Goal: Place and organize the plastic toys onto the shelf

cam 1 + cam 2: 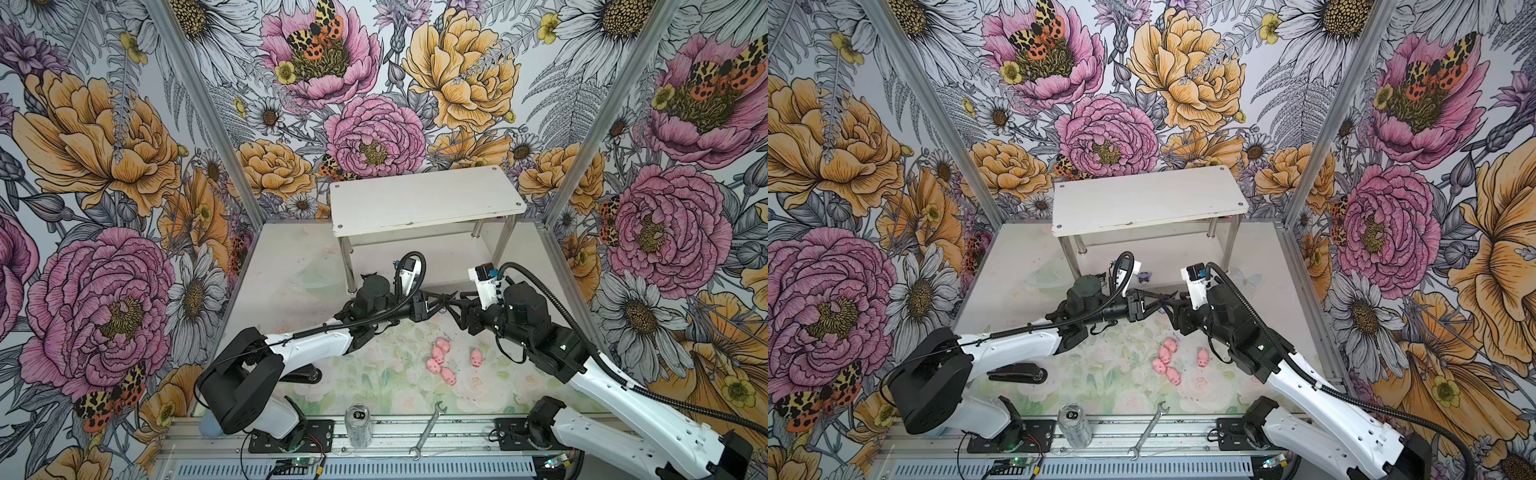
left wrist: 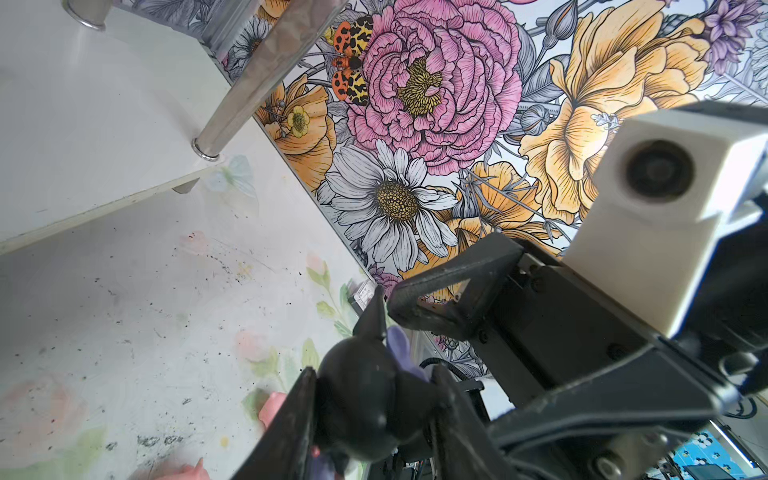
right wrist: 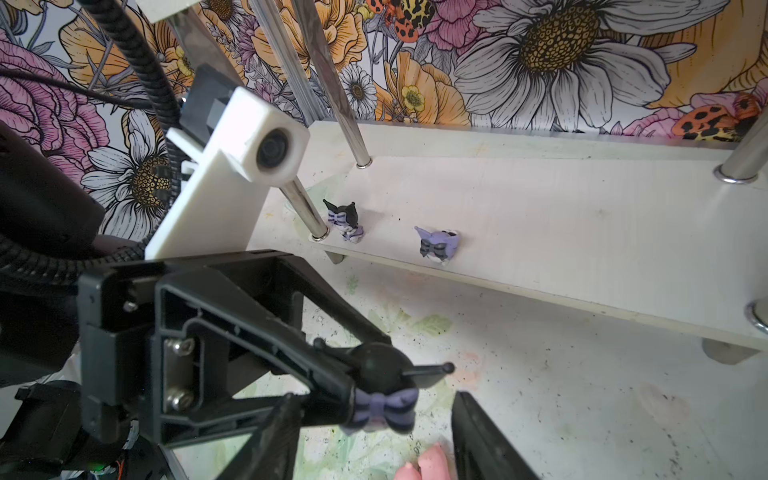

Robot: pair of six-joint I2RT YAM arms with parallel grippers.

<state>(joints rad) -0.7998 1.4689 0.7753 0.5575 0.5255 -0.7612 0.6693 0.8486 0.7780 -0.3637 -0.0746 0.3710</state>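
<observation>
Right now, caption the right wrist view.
Left gripper holds black purple-bowed figurine; two more sit on the white shelf's lower tier.

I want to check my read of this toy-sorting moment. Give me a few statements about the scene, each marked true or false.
1. The left gripper holds a black-and-purple figurine. True.
2. The pink pigs stand on the shelf. False: all five lie on the table, in front of the shelf.
3. Two figurines are on the shelf's lower tier. True.
4. The right gripper is shut on a pig. False: it is open, with its jaws on either side of the held figurine.
5. The shelf's top tier carries toys. False: nothing is on it.
</observation>
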